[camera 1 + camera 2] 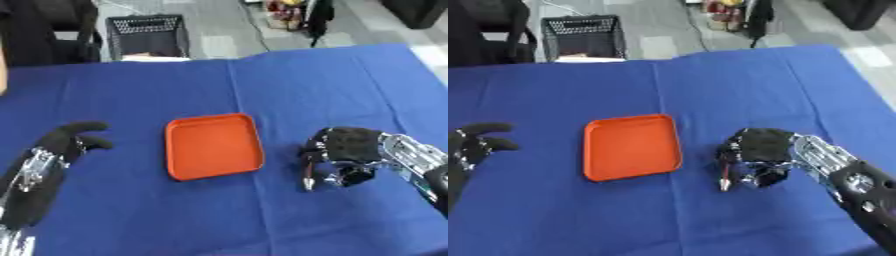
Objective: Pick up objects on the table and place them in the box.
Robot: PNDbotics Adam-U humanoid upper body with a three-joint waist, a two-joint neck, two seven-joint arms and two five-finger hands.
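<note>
A shallow orange tray [214, 145] with a raised rim lies empty at the middle of the tabletop [262, 80], which is covered by a blue cloth. To the tray's right, apart from its right edge, the right robot hand [756, 150] rests knuckles-up on the cloth with its fingers curled round a thin dark pen-like object [724, 176], which points down toward the near edge, its pale tip at the cloth. To the tray's left, the left robot hand [70, 138] hovers near the left edge, its fingers relaxed and spread, holding nothing. Bare cloth lies between each hand and the tray. The far half of the tabletop is bare cloth up to its back edge. Beyond that edge a black mesh basket [149, 35] stands on the floor.
</note>
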